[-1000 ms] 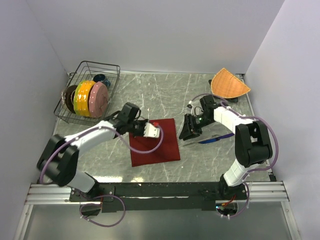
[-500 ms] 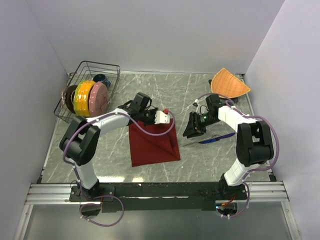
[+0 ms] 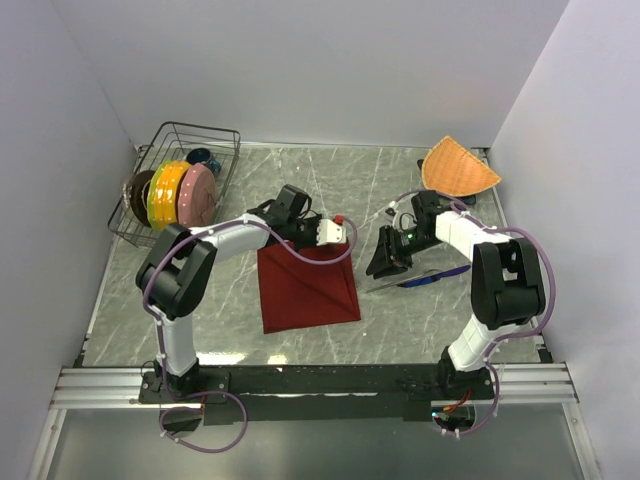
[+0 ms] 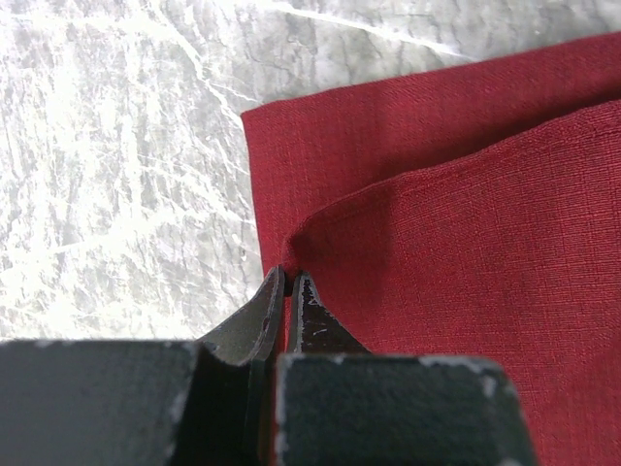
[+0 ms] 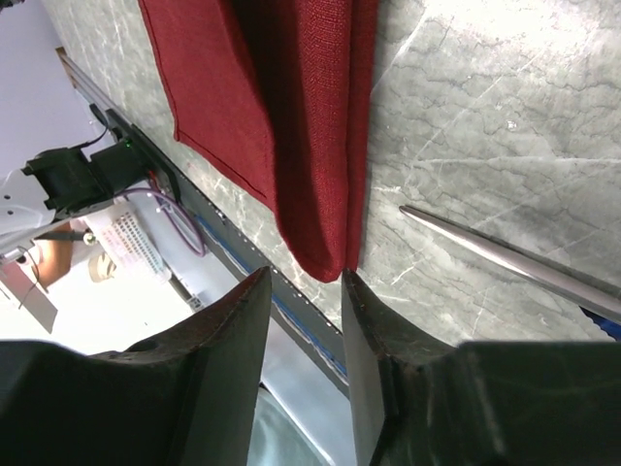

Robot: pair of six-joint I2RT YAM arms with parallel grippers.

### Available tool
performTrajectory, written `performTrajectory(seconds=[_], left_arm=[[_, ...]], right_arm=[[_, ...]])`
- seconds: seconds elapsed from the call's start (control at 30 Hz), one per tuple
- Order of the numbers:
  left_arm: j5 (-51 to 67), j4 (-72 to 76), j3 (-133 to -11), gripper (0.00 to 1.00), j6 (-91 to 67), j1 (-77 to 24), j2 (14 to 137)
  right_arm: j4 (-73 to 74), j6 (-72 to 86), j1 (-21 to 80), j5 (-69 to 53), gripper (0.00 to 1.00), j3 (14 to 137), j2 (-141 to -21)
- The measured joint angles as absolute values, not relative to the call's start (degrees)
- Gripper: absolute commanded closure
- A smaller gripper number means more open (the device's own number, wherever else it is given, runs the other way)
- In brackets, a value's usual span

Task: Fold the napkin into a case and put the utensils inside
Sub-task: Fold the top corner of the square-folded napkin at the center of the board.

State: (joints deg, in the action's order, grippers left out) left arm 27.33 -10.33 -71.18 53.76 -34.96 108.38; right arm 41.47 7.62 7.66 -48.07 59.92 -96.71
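Note:
The dark red napkin point(image 3: 305, 288) lies on the marble table between the arms, with a diagonal crease across it. My left gripper point(image 3: 343, 236) is at its far right corner, shut on the lifted cloth edge. In the left wrist view the jaws point(image 4: 288, 279) pinch the napkin point(image 4: 437, 194) at a fold. My right gripper point(image 3: 381, 267) is open and empty just right of the napkin. In the right wrist view point(image 5: 306, 277) its fingers frame the napkin's corner point(image 5: 291, 116). The silver fork point(image 3: 383, 286) point(image 5: 514, 262) and the blue-purple knife point(image 3: 432, 276) lie right of it.
A wire dish rack point(image 3: 222, 135) with coloured plates stands at the far left. An orange woven fan-shaped mat point(image 3: 458, 168) lies at the far right corner. White walls close in three sides. The black rail point(image 3: 320, 382) runs along the near edge.
My left gripper has carried the napkin's corner to the right and farther back, creasing the cloth diagonally. The right gripper has shifted only slightly.

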Motion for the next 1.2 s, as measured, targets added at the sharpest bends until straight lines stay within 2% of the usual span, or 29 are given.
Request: performTrajectory(seconds=[0.37,0.77,1.07,1.1,1.2], left_arm=[[27.14,-9.26,-73.63,0.99,52.80,-35.14,111.28],[27.11,-9.26,-74.37,0.96,53.28,-36.88,111.72],[25.98,-9.58,-75.85,0.64,48.93,-36.69,112.33],[25.98,-9.50,-76.69,0.56,47.09,-36.47,112.20],[25.98,-9.23,-78.52,0.50,41.21,-34.92,110.72]], right_arm=[[41.60,7.60,7.66,-49.19,0.63,59.92,-96.90],[41.71,7.14,7.62,-49.63,0.62,59.92,-97.38],[41.50,6.79,7.62,-50.92,0.57,59.90,-97.34],[41.32,6.96,7.62,-51.11,0.56,59.90,-97.30],[39.81,8.14,8.08,-52.16,0.55,59.81,-96.79]])
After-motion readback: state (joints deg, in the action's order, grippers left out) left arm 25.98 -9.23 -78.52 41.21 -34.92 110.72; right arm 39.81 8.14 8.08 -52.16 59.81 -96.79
